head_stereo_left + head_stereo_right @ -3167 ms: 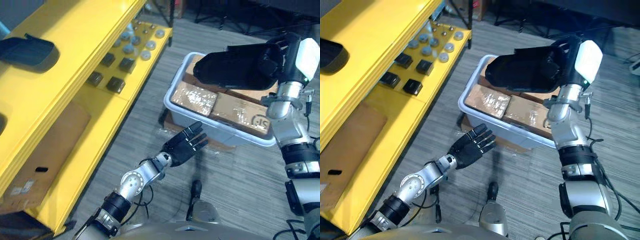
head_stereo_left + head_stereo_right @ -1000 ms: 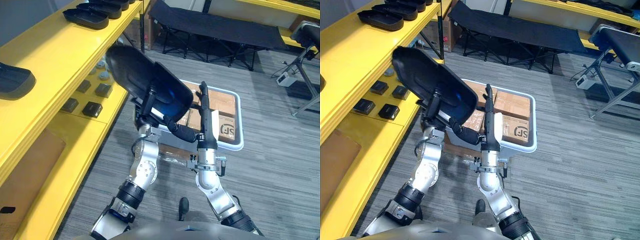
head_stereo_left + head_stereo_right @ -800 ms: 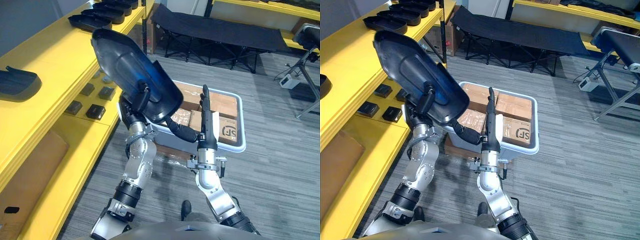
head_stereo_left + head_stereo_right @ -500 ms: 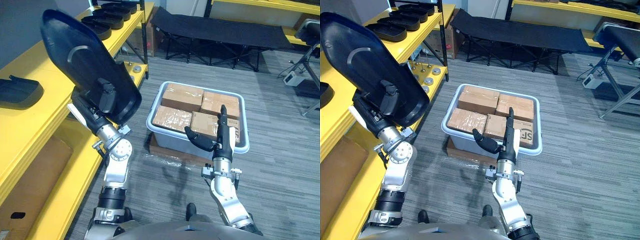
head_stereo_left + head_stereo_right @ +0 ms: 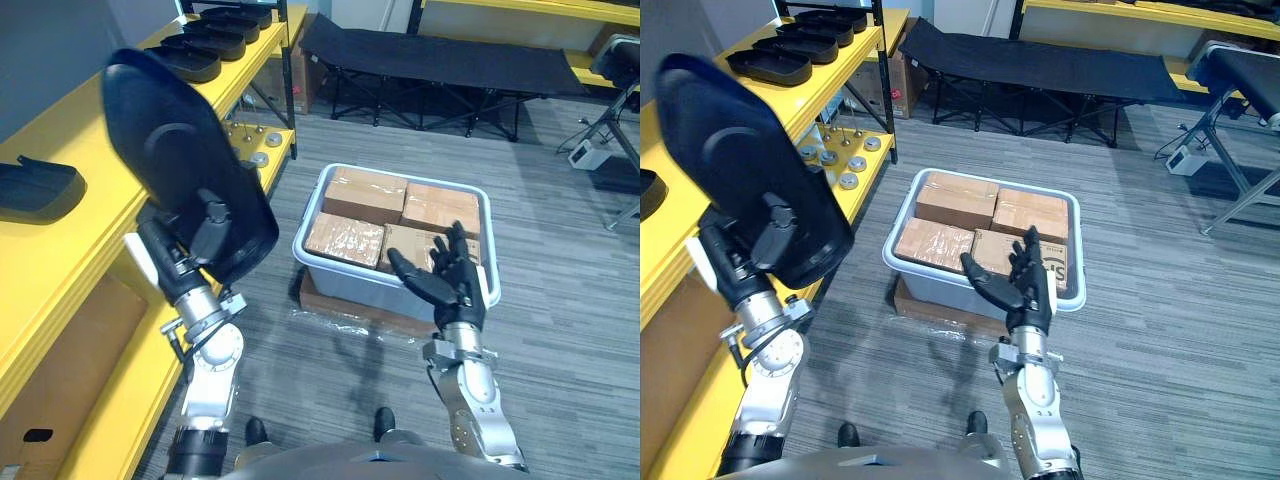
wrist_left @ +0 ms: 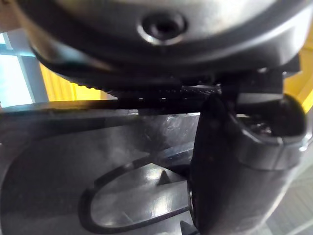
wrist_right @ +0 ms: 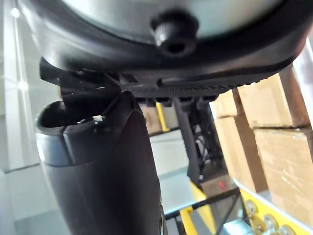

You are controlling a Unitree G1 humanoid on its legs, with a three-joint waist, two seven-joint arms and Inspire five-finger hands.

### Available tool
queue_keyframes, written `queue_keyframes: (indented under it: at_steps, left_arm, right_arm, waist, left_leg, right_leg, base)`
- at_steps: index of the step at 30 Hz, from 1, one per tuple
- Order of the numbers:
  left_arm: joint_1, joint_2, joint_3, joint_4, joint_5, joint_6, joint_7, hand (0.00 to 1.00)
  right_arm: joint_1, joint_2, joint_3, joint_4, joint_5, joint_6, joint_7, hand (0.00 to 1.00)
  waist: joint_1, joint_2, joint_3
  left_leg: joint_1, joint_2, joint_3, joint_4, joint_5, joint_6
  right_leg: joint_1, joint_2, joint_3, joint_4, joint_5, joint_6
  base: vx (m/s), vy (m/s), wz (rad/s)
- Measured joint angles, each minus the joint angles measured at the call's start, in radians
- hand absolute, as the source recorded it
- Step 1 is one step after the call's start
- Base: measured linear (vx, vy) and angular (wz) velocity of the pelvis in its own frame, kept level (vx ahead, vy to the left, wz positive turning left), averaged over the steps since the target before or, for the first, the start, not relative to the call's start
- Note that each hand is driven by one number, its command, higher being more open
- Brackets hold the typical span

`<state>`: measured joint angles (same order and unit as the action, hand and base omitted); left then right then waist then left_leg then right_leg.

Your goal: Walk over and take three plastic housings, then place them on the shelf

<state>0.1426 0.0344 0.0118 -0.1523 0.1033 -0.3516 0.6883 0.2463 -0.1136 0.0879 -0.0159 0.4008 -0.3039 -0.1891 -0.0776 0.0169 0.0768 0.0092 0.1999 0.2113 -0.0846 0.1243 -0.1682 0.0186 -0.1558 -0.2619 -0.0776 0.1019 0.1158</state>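
Observation:
A big black plastic housing (image 5: 185,190) stands upright in the air beside the yellow shelf (image 5: 60,235). My left hand (image 5: 200,240) is shut on its lower edge, with the thumb (image 6: 230,186) pressed on the housing's inner face (image 6: 73,161). Another housing (image 5: 35,185) lies on the shelf top beside it, and several more housings (image 5: 195,55) sit in a row at the far end. My right hand (image 5: 450,275) hangs open and empty over the near side of the grey tub (image 5: 350,280).
The tub holds several cardboard boxes (image 5: 400,215) and stands on the floor to the right of the shelf. Small round parts (image 5: 250,150) lie on a lower shelf board. A black cot (image 5: 430,60) stands beyond the tub.
My right hand has left the housing and dropped low over the tub, fingers spread. The left hand has carried the housing leftward to the shelf. The camera has shifted too.

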Motion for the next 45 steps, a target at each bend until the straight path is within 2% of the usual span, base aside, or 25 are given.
queue_keyframes:
  at_steps: [3, 7, 9, 11, 13, 14, 18, 23, 27, 28, 31, 33, 35, 36, 39, 43, 45]
  left_arm:
    - [0.028, -0.022, 0.015, -0.054, -0.014, -0.015, -0.003, 0.00]
    - [0.054, -0.025, 0.015, -0.137, -0.014, -0.015, -0.006, 0.00]
    - [0.082, -0.030, 0.031, -0.189, -0.014, -0.016, -0.018, 0.00]
    - [0.120, -0.045, 0.088, -0.235, -0.023, -0.016, -0.043, 0.00]
    - [0.143, -0.053, 0.127, -0.256, -0.037, -0.018, -0.058, 0.00]
    - [0.160, -0.063, 0.163, -0.266, -0.068, -0.019, -0.079, 0.00]
    - [0.197, -0.069, 0.226, -0.272, -0.183, -0.026, -0.139, 0.00]
    - [0.242, -0.079, 0.226, -0.274, -0.297, -0.043, -0.242, 0.00]
    - [0.242, -0.074, 0.139, -0.271, -0.373, -0.041, -0.366, 0.00]
    - [0.230, -0.073, 0.112, -0.268, -0.373, -0.041, -0.419, 0.00]
    - [0.214, -0.051, 0.093, -0.268, -0.387, -0.042, -0.490, 0.00]
    - [0.213, -0.038, 0.092, -0.268, -0.421, -0.042, -0.523, 0.00]
    - [0.200, -0.016, 0.072, -0.248, -0.429, -0.043, -0.571, 0.00]
    - [0.199, -0.010, 0.064, -0.241, -0.429, -0.043, -0.588, 0.00]
    - [0.193, 0.009, 0.027, -0.238, -0.429, -0.043, -0.612, 0.00]
    - [0.129, 0.023, -0.013, -0.194, -0.428, -0.043, -0.612, 0.00]
    - [0.129, 0.022, -0.017, -0.193, -0.428, -0.043, -0.603, 0.00]
  right_arm:
    - [0.003, 0.000, -0.035, 0.000, 0.008, 0.001, 0.021, 1.00]
    - [-0.037, 0.000, -0.012, 0.004, 0.004, 0.030, 0.056, 1.00]
    - [-0.078, -0.001, 0.018, 0.014, -0.012, 0.042, 0.060, 1.00]
    - [-0.129, -0.005, 0.051, 0.050, -0.042, 0.067, 0.080, 1.00]
    - [-0.150, -0.006, 0.083, 0.074, -0.045, 0.083, 0.094, 1.00]
    - [-0.167, -0.006, 0.111, 0.097, -0.075, 0.092, 0.107, 1.00]
    - [-0.207, -0.005, 0.141, 0.112, -0.082, 0.103, 0.127, 1.00]
    - [-0.230, -0.001, 0.145, 0.112, -0.081, 0.103, 0.147, 1.00]
    - [-0.219, -0.002, 0.140, 0.112, -0.077, 0.103, 0.166, 1.00]
    - [-0.219, -0.007, 0.122, 0.112, -0.079, 0.103, 0.158, 1.00]
    - [-0.221, -0.005, 0.110, 0.112, -0.079, 0.098, 0.158, 1.00]
    - [-0.218, 0.011, 0.121, 0.112, -0.078, 0.090, 0.162, 1.00]
    - [-0.208, 0.011, 0.117, 0.112, -0.078, 0.076, 0.167, 1.00]
    - [-0.208, 0.011, 0.117, 0.112, -0.078, 0.075, 0.171, 1.00]
    - [-0.210, 0.009, 0.117, 0.110, -0.079, 0.062, 0.186, 1.00]
    - [-0.224, -0.003, 0.109, 0.110, -0.080, 0.058, 0.195, 1.00]
    - [-0.223, -0.002, 0.108, 0.107, -0.103, 0.029, 0.181, 1.00]
  waist:
    - [0.024, 0.014, -0.009]
    - [0.045, 0.021, -0.013]
    - [0.069, 0.024, -0.016]
    - [0.113, 0.024, -0.019]
    - [0.136, 0.019, -0.023]
    - [0.164, 0.014, -0.026]
    - [0.199, 0.003, -0.027]
    - [0.204, -0.012, -0.034]
    - [0.164, -0.011, -0.028]
    - [0.156, -0.004, -0.021]
    - [0.191, -0.001, 0.003]
    - [0.186, 0.000, 0.011]
    - [0.181, -0.001, 0.016]
    - [0.183, -0.003, 0.016]
    - [0.182, -0.006, 0.025]
    - [0.179, -0.008, 0.059]
    - [0.175, -0.009, 0.072]
  left_leg:
    - [-0.002, 0.000, -0.014, 0.000, 0.000, 0.000]
    - [-0.021, -0.006, -0.077, 0.000, 0.001, -0.002]
    - [-0.046, -0.011, -0.126, -0.001, 0.008, -0.002]
    - [-0.063, -0.016, -0.163, 0.000, 0.017, -0.006]
    - [-0.070, -0.019, -0.188, 0.000, 0.020, -0.004]
    - [-0.071, -0.023, -0.206, 0.000, 0.024, 0.002]
    - [-0.073, -0.036, -0.230, 0.000, 0.024, 0.004]
    - [-0.070, -0.038, -0.224, 0.000, 0.022, 0.007]
    - [-0.125, -0.045, -0.189, 0.019, 0.049, 0.048]
    - [-0.145, -0.048, -0.170, 0.037, 0.061, 0.059]
    - [-0.142, -0.082, -0.199, 0.025, 0.072, 0.073]
    - [-0.142, -0.102, -0.223, 0.010, 0.076, 0.080]
    - [-0.149, -0.122, -0.244, 0.000, 0.093, 0.100]
    - [-0.154, -0.126, -0.248, 0.000, 0.096, 0.099]
    - [-0.177, -0.126, -0.260, 0.002, 0.119, 0.093]
    - [-0.178, -0.125, -0.274, 0.002, 0.129, 0.088]
    - [-0.177, -0.125, -0.274, 0.003, 0.121, 0.093]
  right_leg:
    - [0.006, 0.000, -0.010, 0.000, -0.002, 0.001]
    - [0.033, -0.003, -0.078, -0.002, -0.021, 0.007]
    - [0.037, -0.005, -0.124, -0.006, -0.031, 0.003]
    - [0.047, -0.005, -0.161, -0.006, -0.033, 0.007]
    - [0.059, -0.005, -0.188, -0.005, -0.034, 0.008]
    - [0.072, -0.005, -0.204, -0.001, -0.038, 0.010]
    - [0.090, -0.013, -0.231, -0.001, -0.045, 0.017]
    - [0.092, -0.016, -0.231, 0.000, -0.047, 0.017]
    - [0.138, -0.028, -0.348, 0.010, -0.065, 0.031]
    - [0.148, -0.039, -0.392, 0.038, -0.080, 0.040]
    - [0.141, -0.088, -0.404, 0.130, -0.138, 0.050]
    - [0.127, -0.102, -0.369, 0.187, -0.188, 0.053]
    - [0.096, -0.103, -0.281, 0.260, -0.257, 0.046]
    - [0.089, -0.108, -0.279, 0.276, -0.266, 0.045]
    - [0.069, -0.108, -0.287, 0.297, -0.268, 0.050]
    - [0.060, -0.110, -0.279, 0.335, -0.292, 0.048]
    - [0.051, -0.120, -0.276, 0.366, -0.317, 0.045]
  base:
    - [0.00, -0.001, 0.12]
    - [-0.03, -0.005, 0.48]
    - [-0.04, -0.009, 0.63]
    - [0.01, -0.012, 0.47]
    - [0.03, -0.019, 0.47]
    - [0.05, -0.029, 0.43]
    - [0.03, -0.012, 0.23]
    - [0.00, -0.001, 0.01]
    - [-0.04, 0.006, 0.80]
    - [-0.02, 0.102, 1.28]
    - [0.00, 0.099, 0.61]
    - [-0.03, 0.039, 0.49]
    - [-0.04, -0.041, 0.59]
    - [-0.03, -0.059, 0.43]
    - [-0.02, -0.051, 0.18]
    - [-0.07, -0.054, 0.10]
    - [-0.09, -0.048, 0.02]
